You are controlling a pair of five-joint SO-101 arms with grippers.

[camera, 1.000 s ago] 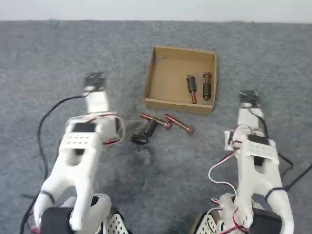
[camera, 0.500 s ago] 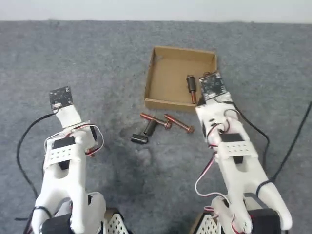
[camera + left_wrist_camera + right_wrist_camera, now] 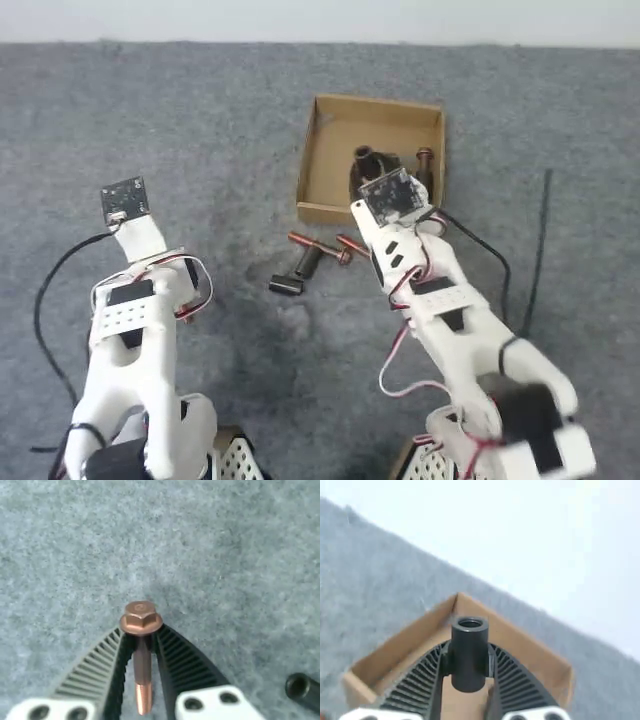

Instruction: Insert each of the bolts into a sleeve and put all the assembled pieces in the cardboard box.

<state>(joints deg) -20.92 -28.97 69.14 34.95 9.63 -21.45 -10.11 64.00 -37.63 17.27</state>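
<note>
Your left pincer [image 3: 141, 636] is clamped tight on a copper hex-head bolt [image 3: 142, 622]. The jaws are nearly together around the shank, and the head sticks out just past the tips with the grey felt-covered desk [image 3: 225, 540] below it. In the high view that left arm [image 3: 135, 310] sits toward the left edge of the desk, well apart from everything else.

Your right pincer [image 3: 468, 656] has a black cylindrical sleeve [image 3: 469, 640] squeezed between its jaws, open end pointing away from the wrist. It's hanging over the open brown cardboard box [image 3: 395, 650]. From above, the right arm [image 3: 440, 300] reaches across the box's near wall.

The box [image 3: 312, 150] sits on the middle of the desk, toward the far edge. Against its right wall lies a copper bolt already wearing a black sleeve [image 3: 424, 172]. A second piece may be there, but the arm covers that spot, so I can't tell.

Just beside the box's near wall, a loose copper bolt [image 3: 318, 245] lies on the desk, and another copper bolt [image 3: 351, 242] is half hidden under the right arm. A loose black sleeve [image 3: 308, 263] touches the first one, and another black piece [image 3: 285, 287] is right at its near end.
</note>
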